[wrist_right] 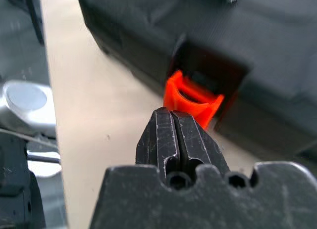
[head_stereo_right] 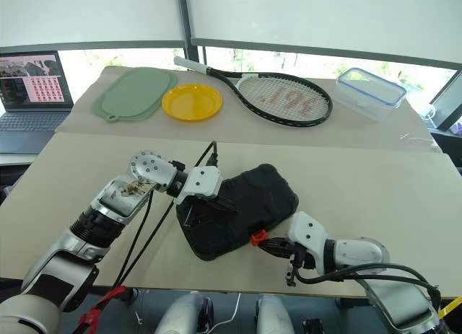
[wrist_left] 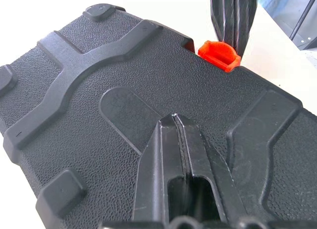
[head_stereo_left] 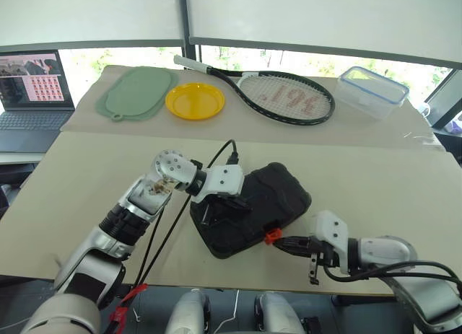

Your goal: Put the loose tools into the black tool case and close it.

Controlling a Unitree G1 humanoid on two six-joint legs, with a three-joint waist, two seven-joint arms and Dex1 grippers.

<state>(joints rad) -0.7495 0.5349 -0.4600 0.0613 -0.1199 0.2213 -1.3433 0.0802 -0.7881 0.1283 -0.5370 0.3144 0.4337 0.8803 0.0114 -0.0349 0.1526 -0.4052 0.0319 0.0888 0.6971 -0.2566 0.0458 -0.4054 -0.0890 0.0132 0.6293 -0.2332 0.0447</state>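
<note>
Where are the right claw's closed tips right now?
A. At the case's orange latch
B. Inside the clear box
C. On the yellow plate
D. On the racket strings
A: the right claw, its fingers together, points at the orange latch on the closed black tool case's front edge.
</note>
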